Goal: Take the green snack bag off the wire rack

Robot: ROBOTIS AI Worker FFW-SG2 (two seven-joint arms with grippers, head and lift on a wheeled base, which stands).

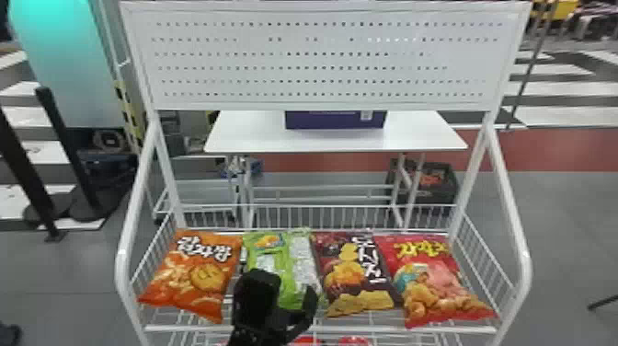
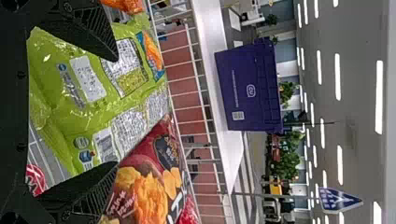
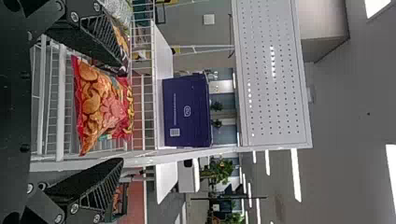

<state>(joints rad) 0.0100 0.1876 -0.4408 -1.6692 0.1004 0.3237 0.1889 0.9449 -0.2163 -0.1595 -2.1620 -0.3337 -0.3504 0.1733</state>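
Fingers of my left tool stand wide apart, with the green snack bag showing between and beyond them. I take twelve o'clock as straight away from me in the head view: my left tool comes in from six, and the bag stretches from its gap toward twelve. In the left wrist view one finger overlaps the bag's side toward the orange bag, and the other is by the side toward the brown bag. I cannot tell whether either finger touches the green bag. It lies in the wire rack, in the row of snacks, its printed panels facing me. The orange bag is at its nine o'clock and the brown one at its three, both close beside it; the red bag lies past the brown one, also toward three. My right tool has its fingers wide too, with the red bag farther off beyond their gap. At the rack's twelve o'clock, behind it, a purple box sits on a white surface, and a perforated panel spans the rack's uprights.
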